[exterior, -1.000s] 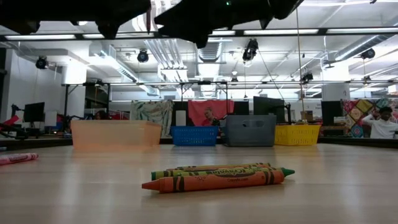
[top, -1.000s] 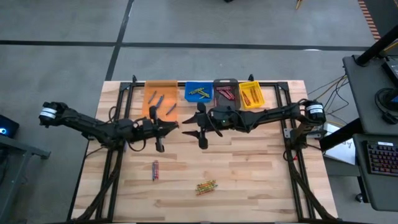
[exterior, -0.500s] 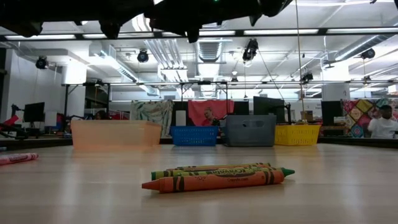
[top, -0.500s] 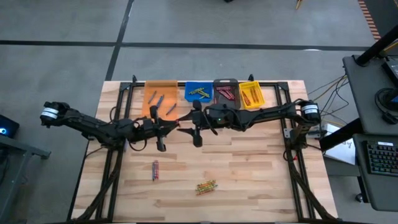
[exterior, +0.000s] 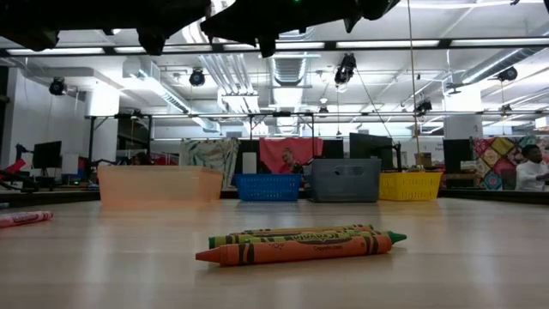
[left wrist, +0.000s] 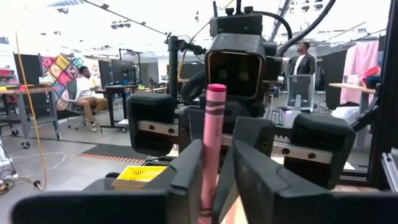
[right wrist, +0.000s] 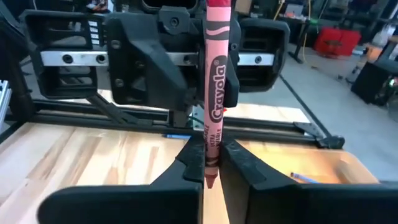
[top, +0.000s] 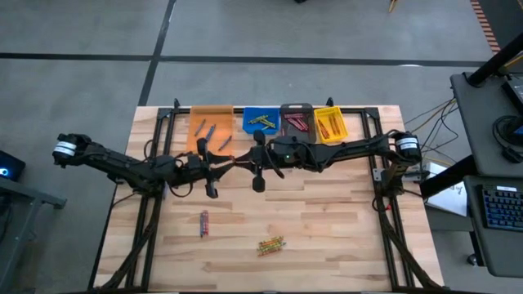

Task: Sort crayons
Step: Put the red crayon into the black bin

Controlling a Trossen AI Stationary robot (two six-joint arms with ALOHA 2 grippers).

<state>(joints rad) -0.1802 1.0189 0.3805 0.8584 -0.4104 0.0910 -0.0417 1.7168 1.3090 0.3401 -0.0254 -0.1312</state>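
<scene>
1. High view: both dark arms meet over the middle of the butcher-block table point(top: 327, 220), left gripper point(top: 233, 166) and right gripper point(top: 249, 163) tip to tip. The pink crayon point(right wrist: 214, 106) between them is too small to spot from up here. Along the far edge sit four plastic bins: a see-through orange bin point(top: 211, 109) with a few bluish crayons in it, a blue bin point(top: 248, 114), a grey bin point(top: 296, 106) and a yellow bin point(top: 339, 135), each with sticks inside. Loose on the wood nearer the front are a short red-and-blue pair point(top: 204, 222) and a small mixed bundle point(top: 271, 244).
2. Low view: the bundle is right up front, an orange crayon point(exterior: 296, 250) lying flat with a green crayon point(exterior: 300, 234) just behind it, paper wrappers on, the orange tip pointing left, the green one right. Another pink stick point(exterior: 21, 220) lies at the left edge. The blue and yellow bins have lattice walls; the grey one is solid.
3. Left wrist view: the pink crayon stands upright in the left gripper's jaws, the right gripper's blocky black body right behind it. The left one is opening to let go of it.
4. Right wrist view: the right gripper is clamped on the lower end of the same crayon, waxy tip down, while the upper end runs up into the left gripper.
</scene>
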